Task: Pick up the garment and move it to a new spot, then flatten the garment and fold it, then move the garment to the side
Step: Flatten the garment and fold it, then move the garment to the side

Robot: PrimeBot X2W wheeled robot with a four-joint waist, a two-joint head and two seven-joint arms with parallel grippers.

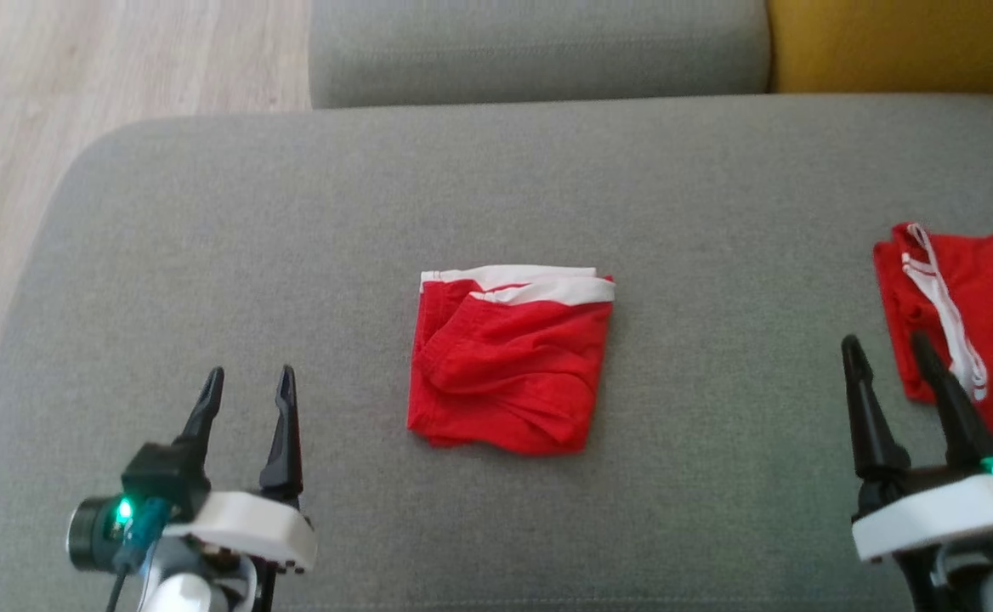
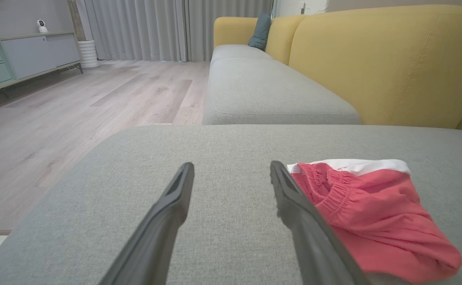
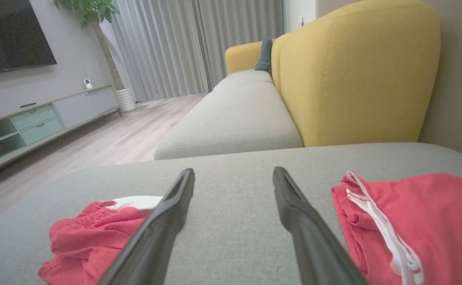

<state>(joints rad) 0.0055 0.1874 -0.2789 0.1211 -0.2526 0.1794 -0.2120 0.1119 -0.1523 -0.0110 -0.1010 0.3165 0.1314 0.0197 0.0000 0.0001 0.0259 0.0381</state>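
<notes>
The folded red cloth garment with white waistband [image 1: 509, 361] is lying at the centre of the grey fabric sofa seat [image 1: 207, 255]. The left gripper [image 1: 250, 371] and right gripper [image 1: 883, 338] are hovering, fingers spread, empty. Shifting it aside is likely needing all layers pinched together.

We see the garment [image 1: 509, 365] [image 2: 373, 213] [image 3: 88, 237], a pair of bright red shorts with a white waistband [image 1: 530, 285], folded into a roughly square packet. It lies flat near the middle of the grey seat cushion [image 1: 292, 212]. We find the waistband along its far edge, in two offset layers, and a gathered elastic hem curving down its left side. Its top layer is softly creased, and its near edge is a little uneven and bunched. It lies well apart from a second red garment [image 1: 990, 297] [image 3: 432, 213] to its right.
</notes>
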